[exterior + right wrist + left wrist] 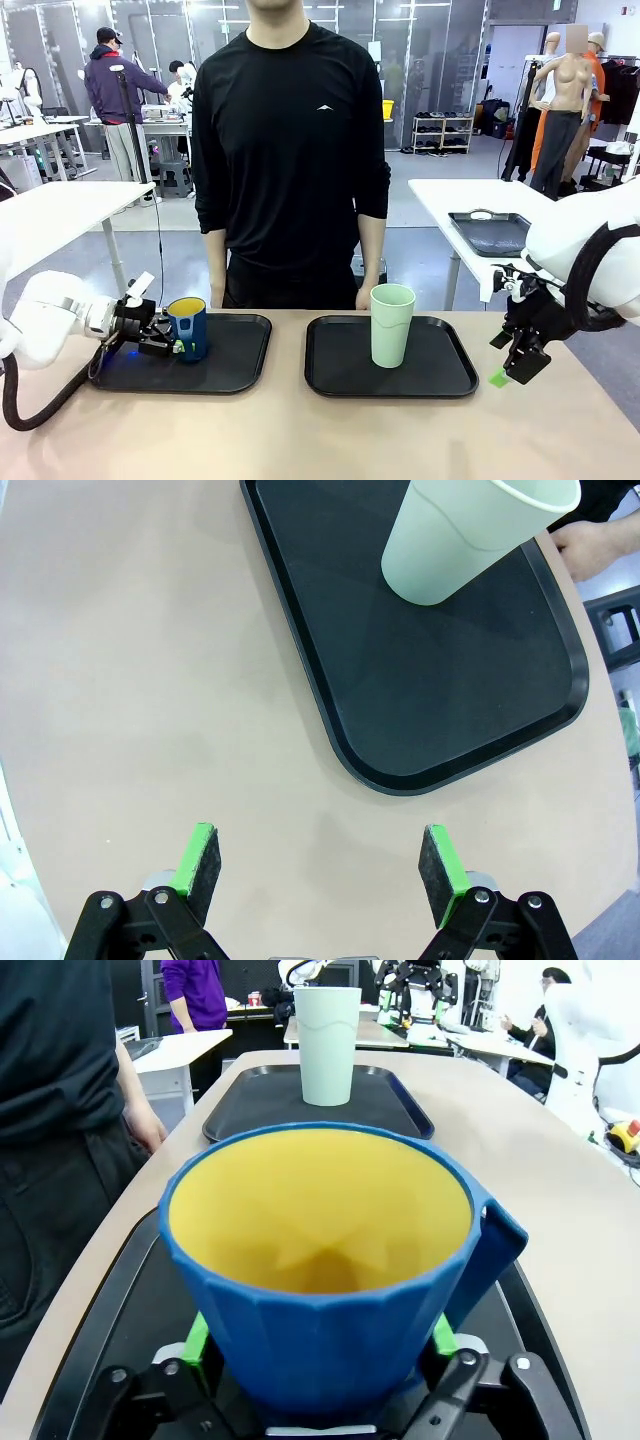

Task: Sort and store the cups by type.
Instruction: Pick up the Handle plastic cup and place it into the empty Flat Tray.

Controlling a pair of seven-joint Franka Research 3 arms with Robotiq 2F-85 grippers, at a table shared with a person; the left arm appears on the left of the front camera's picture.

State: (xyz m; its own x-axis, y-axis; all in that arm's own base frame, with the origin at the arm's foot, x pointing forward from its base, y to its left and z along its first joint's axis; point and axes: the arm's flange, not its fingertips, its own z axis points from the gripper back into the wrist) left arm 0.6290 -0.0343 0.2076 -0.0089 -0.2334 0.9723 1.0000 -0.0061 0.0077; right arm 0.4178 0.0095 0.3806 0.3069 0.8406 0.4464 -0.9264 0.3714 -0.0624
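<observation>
Blue mug (188, 328) stands upright on the left tray (240, 362), between the fingers of the left pincer (172, 345), which is open. Risk: withdrawal could snag and tip it. Right pincer (320, 865) hangs apart over the counter (150, 680); tumbler (391, 325) stands on the right tray (440, 375).

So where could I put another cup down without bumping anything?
The right tray has bare room on either side of the mint-green tumbler. The left tray is free beside the blue mug, toward the middle. The table in front of both trays is bare. It is crowded where the left end effector flanks the mug.
</observation>
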